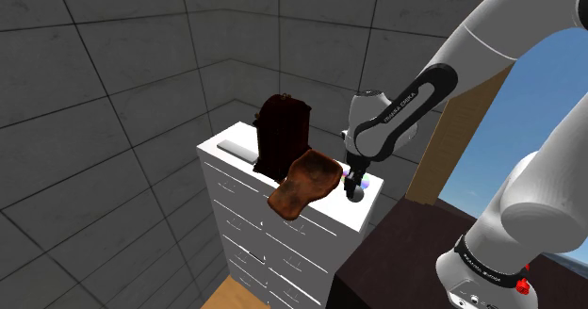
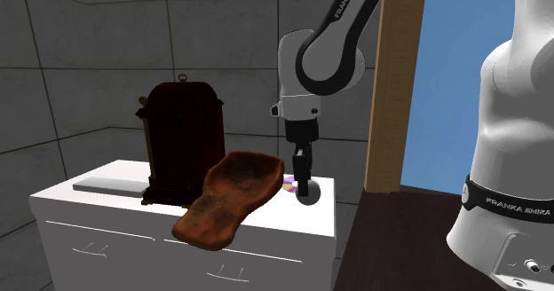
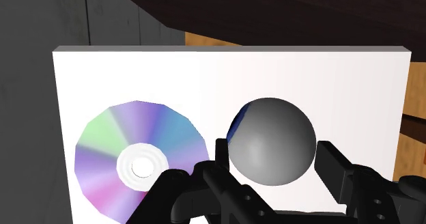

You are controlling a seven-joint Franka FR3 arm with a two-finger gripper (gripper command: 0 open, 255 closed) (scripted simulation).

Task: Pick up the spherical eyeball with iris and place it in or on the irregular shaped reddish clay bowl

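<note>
The eyeball (image 3: 273, 144) is a grey-white sphere with a dark blue patch on one side, resting on the white dresser top (image 3: 225, 79). My black gripper (image 3: 274, 162) points straight down at it, and its two fingers clasp the ball on either side. In the shoulder view the gripper (image 1: 355, 189) stands at the dresser's right end, just right of the reddish-brown irregular clay bowl (image 1: 303, 183). In the second exterior view the bowl (image 2: 233, 194) lies tilted over the dresser's front edge, with the gripper (image 2: 304, 187) behind its right end.
A shiny rainbow disc (image 3: 140, 161) lies flat beside the eyeball. A tall dark wooden clock case (image 2: 182, 138) stands behind the bowl, with a flat grey slab (image 2: 106, 186) to its left. The robot's dark stand (image 1: 415, 251) adjoins the dresser.
</note>
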